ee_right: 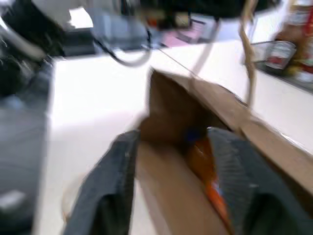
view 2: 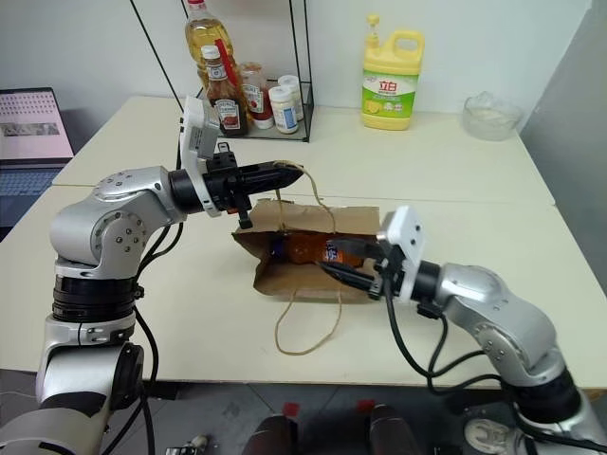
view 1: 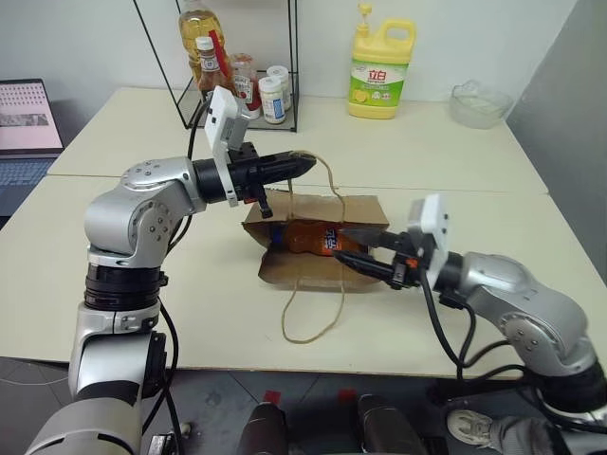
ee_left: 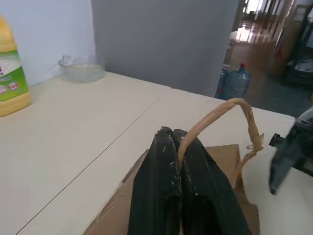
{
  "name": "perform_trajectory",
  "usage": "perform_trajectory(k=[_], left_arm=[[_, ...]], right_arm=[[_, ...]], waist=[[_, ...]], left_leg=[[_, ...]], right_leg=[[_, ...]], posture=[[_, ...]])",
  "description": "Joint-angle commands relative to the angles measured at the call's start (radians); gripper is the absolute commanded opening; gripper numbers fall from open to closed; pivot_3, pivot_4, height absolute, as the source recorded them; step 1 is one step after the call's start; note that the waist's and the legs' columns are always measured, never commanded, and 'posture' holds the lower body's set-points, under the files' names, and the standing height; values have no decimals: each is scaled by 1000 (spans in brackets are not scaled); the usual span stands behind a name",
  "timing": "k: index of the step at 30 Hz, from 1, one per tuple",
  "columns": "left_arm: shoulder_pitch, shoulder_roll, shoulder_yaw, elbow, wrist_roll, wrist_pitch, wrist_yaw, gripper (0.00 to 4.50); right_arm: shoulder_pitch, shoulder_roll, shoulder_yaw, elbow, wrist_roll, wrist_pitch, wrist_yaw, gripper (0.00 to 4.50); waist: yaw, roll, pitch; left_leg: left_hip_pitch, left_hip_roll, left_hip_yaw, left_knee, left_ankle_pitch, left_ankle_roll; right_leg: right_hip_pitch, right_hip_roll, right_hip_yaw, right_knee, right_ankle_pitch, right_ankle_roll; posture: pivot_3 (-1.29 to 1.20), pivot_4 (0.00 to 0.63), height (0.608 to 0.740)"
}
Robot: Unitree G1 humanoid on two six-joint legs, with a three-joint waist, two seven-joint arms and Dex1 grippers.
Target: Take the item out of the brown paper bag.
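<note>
**Paper bag lying open, bottle inside, handle held up**

- Brown paper bag: centre of frame, lying on its side on the bench, mouth gaping up toward the camera.
- Orange drink bottle: lying inside the bag, blue cap toward the left, visible through the mouth.
- Left gripper: above the bag, upper centre; jaws pressed together on the upper cord handle, which is lifted clear of the bag.
- Lower cord handle: slack loop on the bench in front of the bag.
- Right gripper: right of centre, at the bag's mouth; jaws apart, nothing between them.
- Yellow detergent jug: top centre, at the bench's far edge.
</note>
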Motion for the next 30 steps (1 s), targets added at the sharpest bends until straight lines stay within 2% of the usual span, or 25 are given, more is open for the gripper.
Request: perform_trajectory(k=[1, 3, 6, 10, 13, 16, 21, 25, 30], left_arm=[[-28, 6, 7, -21, -3, -17, -5, 0], [-30, 8, 7, -24, -5, -13, -4, 0], [-37, 8, 8, -22, -5, -13, -1, 0], [-38, 3, 7, -26, -7, -10, 4, 0], [-28, 1, 7, -43, -13, -3, 8, 0], [-24, 4, 10, -49, -15, 0, 9, 0], [-20, 1, 11, -58, -20, 0, 8, 0], [-27, -11, 5, -47, -13, -12, 7, 0], [-24, -22, 2, -53, -13, -13, 3, 0]], right_arm=[[-43, 79, 55, 35, 15, 57, -5, 741], [-62, 147, 85, 86, -7, 58, -6, 27], [-99, 241, 92, 182, -44, 38, -16, 27], [-125, 285, 113, 291, -160, -34, 6, 27], [-125, 270, 134, 317, -264, -76, -5, 27], [-121, 211, 178, 311, -417, -143, -16, 27], [-115, 126, 230, 270, -576, -218, 12, 27], [-135, 95, 268, 293, -701, -253, 3, 853], [-175, 84, 316, 353, -849, -312, 4, 2665]], waist=[[0, 0, 0], [0, 0, 0], [-5, 1, 1], [-5, 2, 1], [-5, 2, 1], [-6, 2, 1], [-7, 2, 1], [-7, 2, 1], [-7, 2, 1]], left_leg=[[-2, 0, -1, 0, 0, 0], [-7, 0, -1, 1, 0, 0], [-8, 1, -3, 1, 2, -2], [-9, 0, -4, 1, 2, -2], [-9, 0, -4, 1, 2, -3], [-10, 1, -4, 1, 2, -3], [-10, 0, -4, 1, 2, -3], [-10, 0, -4, 1, 2, -3], [-10, 0, -4, 1, 2, -3]], right_leg=[[-2, 0, -1, 0, 0, 0], [-7, 0, -1, 1, 0, 0], [-8, 0, -3, 2, 0, 0], [-8, 0, -3, 2, 0, 0], [-8, 0, -4, 2, 0, 0], [-9, 0, -5, 2, 0, 0], [-9, 0, -5, 2, 0, 0], [-9, 0, -5, 2, 0, 0], [-9, 0, -5, 2, 0, 0]], posture=[[0, 150, 740], [0, 150, 740], [0, 150, 740], [0, 150, 740], [0, 150, 740], [0, 150, 740], [0, 150, 740], [0, 150, 740], [0, 150, 740]])
